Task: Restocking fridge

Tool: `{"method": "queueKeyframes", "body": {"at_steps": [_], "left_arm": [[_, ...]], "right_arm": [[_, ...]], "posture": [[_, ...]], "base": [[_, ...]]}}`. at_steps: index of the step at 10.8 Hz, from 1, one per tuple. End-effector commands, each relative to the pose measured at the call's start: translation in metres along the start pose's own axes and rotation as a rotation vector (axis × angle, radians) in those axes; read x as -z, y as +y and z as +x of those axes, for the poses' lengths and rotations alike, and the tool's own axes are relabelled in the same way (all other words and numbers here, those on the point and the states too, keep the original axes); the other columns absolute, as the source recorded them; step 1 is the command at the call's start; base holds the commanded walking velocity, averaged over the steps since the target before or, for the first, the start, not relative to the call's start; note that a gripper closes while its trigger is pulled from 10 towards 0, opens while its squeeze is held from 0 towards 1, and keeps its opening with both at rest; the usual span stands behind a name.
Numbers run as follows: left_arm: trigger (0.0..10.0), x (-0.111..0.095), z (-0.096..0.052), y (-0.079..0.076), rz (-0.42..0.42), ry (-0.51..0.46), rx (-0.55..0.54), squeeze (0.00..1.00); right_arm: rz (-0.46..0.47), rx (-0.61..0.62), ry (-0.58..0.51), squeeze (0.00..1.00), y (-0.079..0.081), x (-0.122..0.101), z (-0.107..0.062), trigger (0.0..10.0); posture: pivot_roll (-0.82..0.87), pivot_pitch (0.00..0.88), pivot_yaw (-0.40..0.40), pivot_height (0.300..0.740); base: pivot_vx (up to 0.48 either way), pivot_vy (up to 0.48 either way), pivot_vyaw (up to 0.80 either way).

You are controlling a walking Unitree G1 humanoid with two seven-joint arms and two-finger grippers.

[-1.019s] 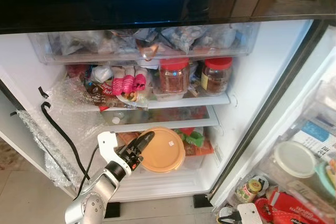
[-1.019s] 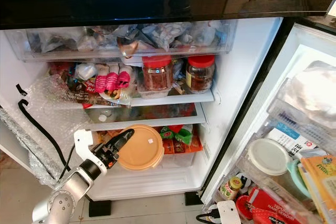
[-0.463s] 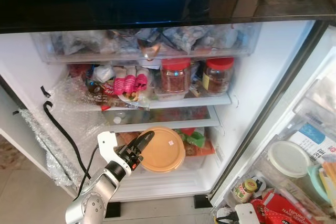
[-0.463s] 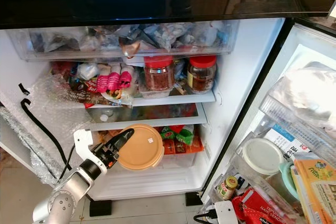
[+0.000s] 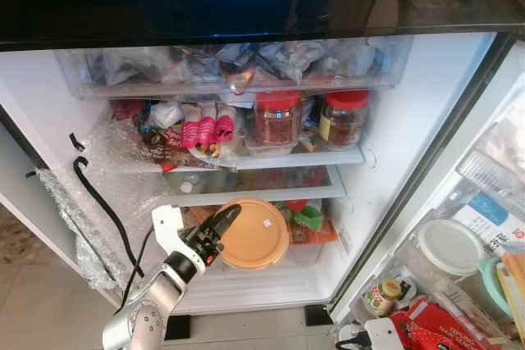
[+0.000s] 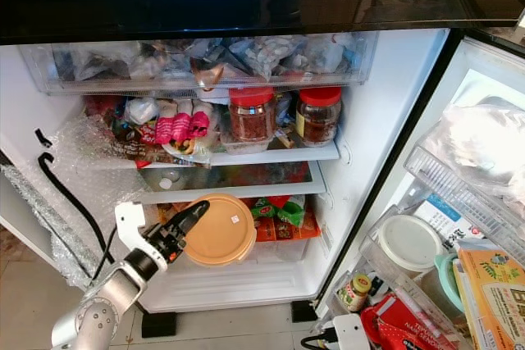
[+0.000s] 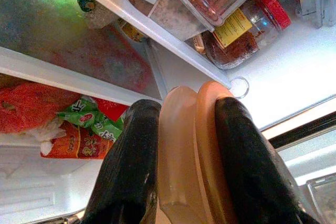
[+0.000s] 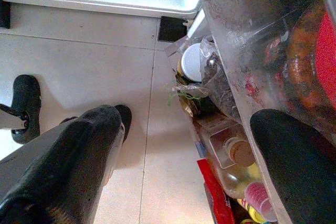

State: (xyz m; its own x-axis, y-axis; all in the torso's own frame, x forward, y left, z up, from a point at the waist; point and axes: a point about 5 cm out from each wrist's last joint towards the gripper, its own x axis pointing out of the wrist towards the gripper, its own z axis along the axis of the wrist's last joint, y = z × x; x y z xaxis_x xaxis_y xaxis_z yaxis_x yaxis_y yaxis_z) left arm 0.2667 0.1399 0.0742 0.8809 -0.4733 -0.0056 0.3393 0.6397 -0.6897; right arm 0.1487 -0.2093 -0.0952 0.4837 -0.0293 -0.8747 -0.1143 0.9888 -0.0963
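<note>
Low in fridge (image 5: 394,145), round orange lidded container (image 5: 253,234), pinched by left gripper (image 5: 215,234)

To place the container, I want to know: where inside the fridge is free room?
Bare white floor lies below the orange container held by the left gripper, bordered by the right wall. The jar shelf is crowded.

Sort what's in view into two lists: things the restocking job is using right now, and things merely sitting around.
In use:
- round orange lidded plastic container, held on edge at the fridge's lowest level
- left gripper, shut on its rim
- open white fridge

Sitting around:
- two red-lidded glass jars
- pink packets
- white-lidded tub in the door
- right gripper, open above the floor
</note>
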Motion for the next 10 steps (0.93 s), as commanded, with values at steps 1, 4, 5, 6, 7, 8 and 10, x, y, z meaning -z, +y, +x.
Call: {"method": "queueKeyframes", "body": {"at_steps": [1,4,5,6,7,8,10], "left_arm": [[10.0,0.001,0.0003,0.0019,0.009,0.002,-0.01,0.0],[10.0,-0.0009,-0.0002,0.0038,0.012,-0.005,-0.022,0.0],[10.0,-0.001,-0.0003,0.004,0.014,-0.007,-0.025,0.0],[10.0,-0.0013,-0.0002,0.0045,0.016,-0.01,-0.029,0.0],[10.0,-0.0014,-0.0001,0.0045,0.016,-0.01,-0.03,0.0],[10.0,-0.0011,0.0004,0.0049,0.017,-0.01,-0.032,0.0],[10.0,-0.0006,0.0004,0.0055,0.018,-0.008,-0.037,0.0]], "right_arm": [[0.007,0.035,-0.001,0.0,-0.0094,0.0003,-0.0012,10.0],[0.014,0.04,-0.001,0.0,-0.0094,0.0005,-0.0012,10.0],[0.016,0.04,-0.001,0.0,-0.0095,0.0005,-0.0012,10.0],[0.016,0.042,-0.001,0.0,-0.0097,0.0005,-0.0013,10.0],[0.015,0.042,-0.002,0.0,-0.0098,0.0005,-0.0013,10.0],[0.016,0.043,-0.003,0.0,-0.01,0.0005,-0.0013,10.0],[0.016,0.043,-0.002,0.0,-0.0102,0.0005,-0.0013,10.0]], "posture": [[-0.09,0.0,-0.044,0.74],[-0.09,0.0,-0.044,0.74],[-0.09,0.0,-0.044,0.74],[-0.09,0.0,-0.044,0.74],[-0.1,0.0,-0.044,0.74],[-0.1,0.0,-0.045,0.74],[-0.1,0.0,-0.046,0.74]], "base": [[0.0,0.0,0.0],[0.0,0.0,0.0],[0.0,0.0,0.0],[0.0,0.0,0.0],[0.0,0.0,0.0],[0.0,0.0,0.0],[0.0,0.0,0.0]]}}
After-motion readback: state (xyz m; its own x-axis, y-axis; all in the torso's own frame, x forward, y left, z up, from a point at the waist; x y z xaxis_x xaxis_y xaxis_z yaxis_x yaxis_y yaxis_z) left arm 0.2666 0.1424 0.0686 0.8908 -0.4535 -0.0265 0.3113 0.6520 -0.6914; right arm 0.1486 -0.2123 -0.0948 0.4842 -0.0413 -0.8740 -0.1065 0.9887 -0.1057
